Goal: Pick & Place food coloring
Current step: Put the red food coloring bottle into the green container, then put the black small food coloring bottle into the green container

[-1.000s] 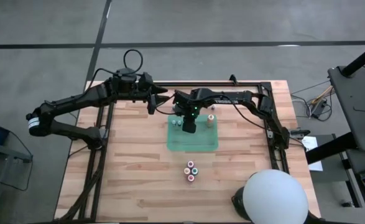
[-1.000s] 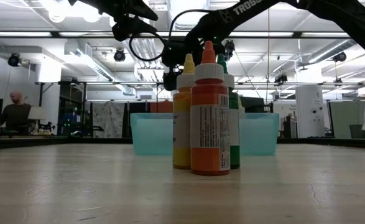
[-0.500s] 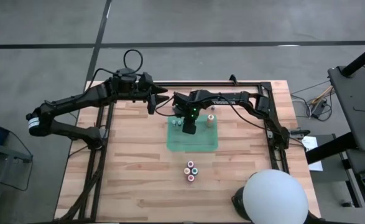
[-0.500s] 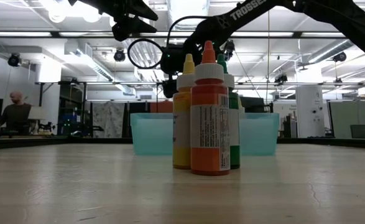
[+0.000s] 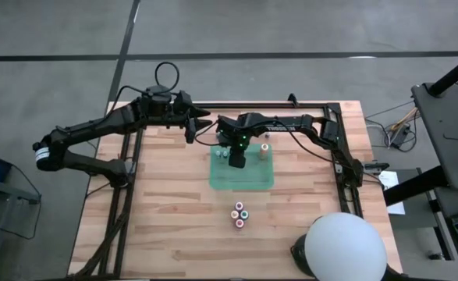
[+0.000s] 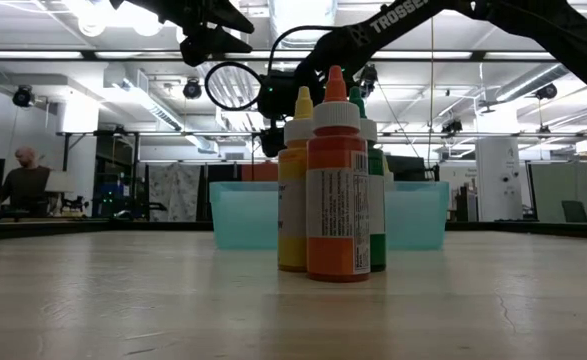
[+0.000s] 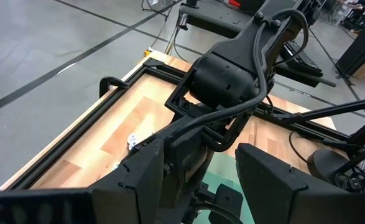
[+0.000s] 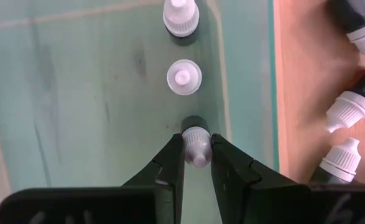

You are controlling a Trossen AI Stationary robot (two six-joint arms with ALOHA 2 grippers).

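Observation:
A green tray (image 5: pixel 252 178) sits mid-table; in the low view it shows as a pale turquoise wall (image 6: pixel 241 215). My right gripper (image 8: pixel 196 163) reaches down into the tray, shut on a small pale-capped food coloring bottle (image 8: pixel 195 144). Two more pale-capped bottles (image 8: pixel 184 78) (image 8: pixel 181 15) stand in a row beyond it on the tray floor. Dark-bodied bottles (image 8: pixel 350 106) lie on the wood beside the tray. A cluster of colour-topped bottles (image 5: pixel 239 215) stands nearer the table's near edge, with yellow, orange and green ones (image 6: pixel 336 180) in front of the low view. My left gripper (image 7: pixel 222 180) hangs open above the table's far left part. My right gripper pinches the bottle's pale cap (image 8: pixel 196 138) between its two fingertips, coming from above and pointing steeply down. The bottle stays upright. Its dark body is partly hidden beneath the cap, so I cannot tell whether its base rests on the tray floor.
A beige bottle (image 5: pixel 265 150) stands at the tray's far right. Black frame rails (image 5: pixel 322 105) run along the table's far and side edges. A large white dome (image 5: pixel 346 248) sits at the near right corner. A person (image 6: pixel 21 180) sits far behind the table.
My right gripper has sunk a little toward the tray, still shut on the small bottle, and then kept still.

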